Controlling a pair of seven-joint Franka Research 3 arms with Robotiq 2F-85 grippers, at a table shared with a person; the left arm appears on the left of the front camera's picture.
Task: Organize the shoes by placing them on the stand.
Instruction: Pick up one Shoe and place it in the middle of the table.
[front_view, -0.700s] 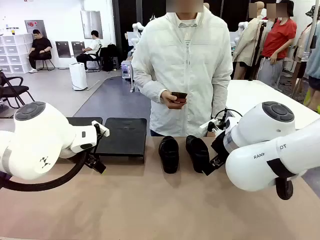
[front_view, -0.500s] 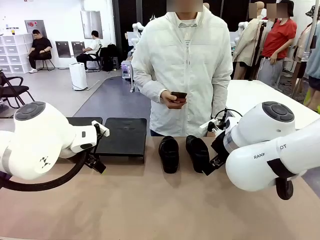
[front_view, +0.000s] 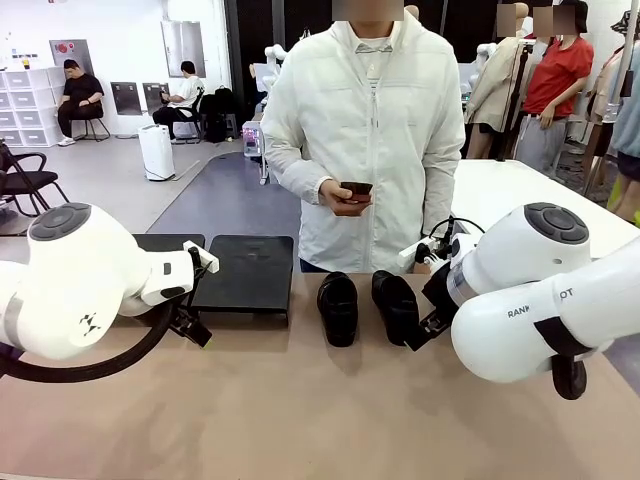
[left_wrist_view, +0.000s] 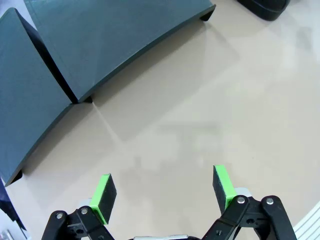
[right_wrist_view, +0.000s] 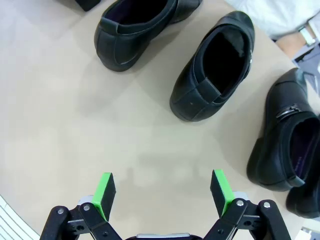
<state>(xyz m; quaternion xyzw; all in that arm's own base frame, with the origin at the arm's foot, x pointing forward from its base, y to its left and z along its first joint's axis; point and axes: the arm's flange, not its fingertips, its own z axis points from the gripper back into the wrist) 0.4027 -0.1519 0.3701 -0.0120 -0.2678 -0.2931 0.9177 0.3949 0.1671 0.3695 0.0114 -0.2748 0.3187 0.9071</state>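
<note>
Two black loafers (front_view: 338, 308) (front_view: 397, 305) stand side by side on the table's far middle, in front of the person. The stand (front_view: 240, 270), two low black panels, sits to their left with nothing on its visible panel. In the right wrist view several loafers lie ahead of my open right gripper (right_wrist_view: 162, 192): one (right_wrist_view: 137, 27) far left, one (right_wrist_view: 212, 67) in the middle, one (right_wrist_view: 285, 135) at the right. My open left gripper (left_wrist_view: 163, 187) hovers over bare table just short of the stand's panels (left_wrist_view: 115, 40). Both hold nothing.
A person in a white jacket stands at the far edge holding a phone (front_view: 357, 189) in one hand. The tan table (front_view: 300, 410) is bare in front of the arms. A shoe's heel (left_wrist_view: 262, 7) shows at the left wrist view's top right.
The person's hand and phone have shifted slightly. Both arms and the shoes have not moved.
</note>
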